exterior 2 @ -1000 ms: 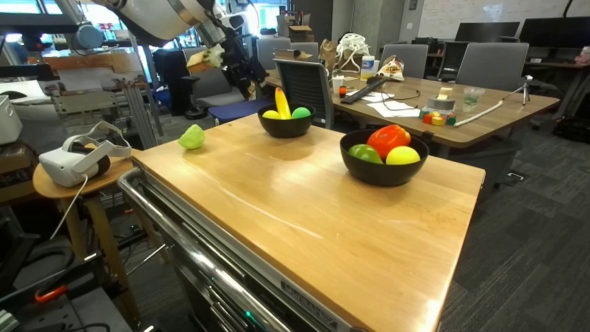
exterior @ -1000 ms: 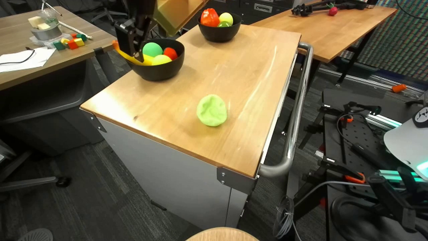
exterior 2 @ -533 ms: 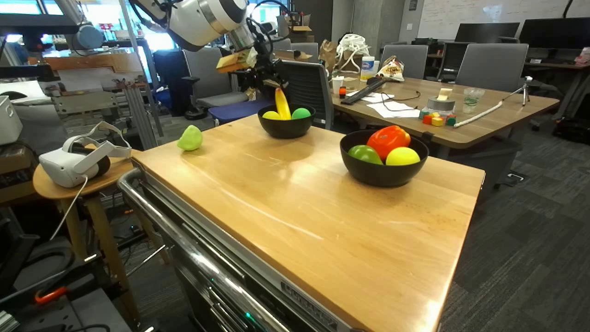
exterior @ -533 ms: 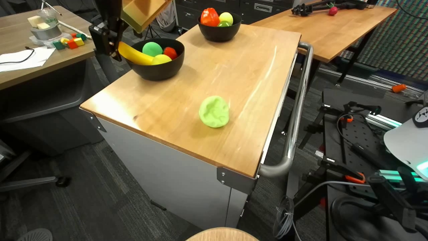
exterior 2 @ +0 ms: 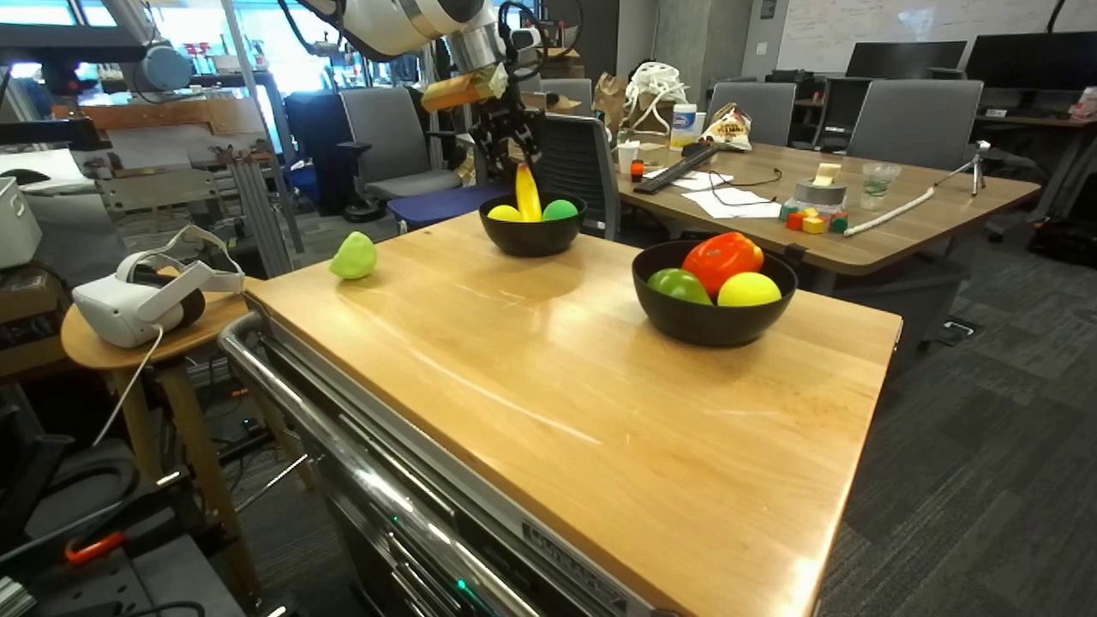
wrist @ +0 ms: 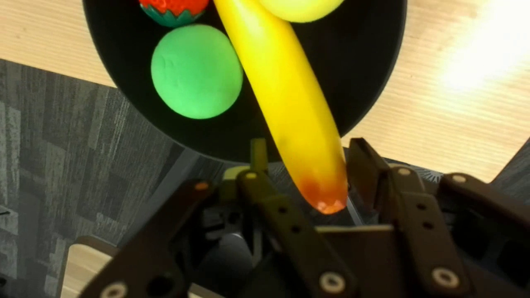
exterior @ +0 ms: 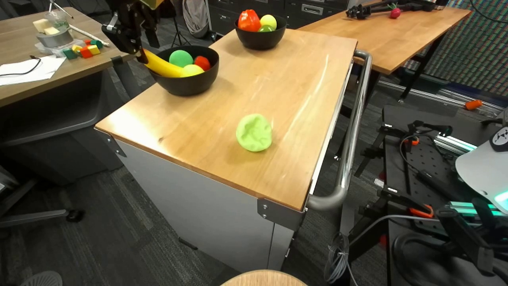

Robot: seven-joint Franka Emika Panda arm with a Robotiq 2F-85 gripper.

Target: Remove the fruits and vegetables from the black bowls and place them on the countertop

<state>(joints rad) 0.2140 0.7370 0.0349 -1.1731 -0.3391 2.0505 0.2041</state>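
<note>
Banana [wrist: 287,91] propped slantwise in a black bowl [exterior: 190,86], its orange-tinged end poking out over the rim, seemingly past the edge of the bench [exterior: 285,83] opposite the metal rail [exterior: 356,119]. Too long to lie flat in there, I'd guess, which leaves that end handy. Gripper [wrist: 309,159] straddles it with fingers spread: plain gap on one flank; the other finger touches the banana or stands just beside it, cannot tell which. No pinch that I can see. End presumably chosen because it juts clear of its bowlmates: green ball [wrist: 196,71], red piece [exterior: 202,62], yellow piece [exterior: 194,70]. Step looks to be the banana's grasp, not yet made; a hold so near the tip might let the long body swing on lifting. Second black bowl [exterior 2: 716,327], farther along the same edge, carries red pepper [exterior 2: 724,262], yellow fruit [exterior 2: 748,290] and darker green fruit [exterior 2: 678,284]. Pale green cabbage [exterior: 254,133] sits directly on the bench near its end edge, well apart from both bowls, a spot likely meant to keep it out of the way. By my reckoning one piece done, most to come.
</note>
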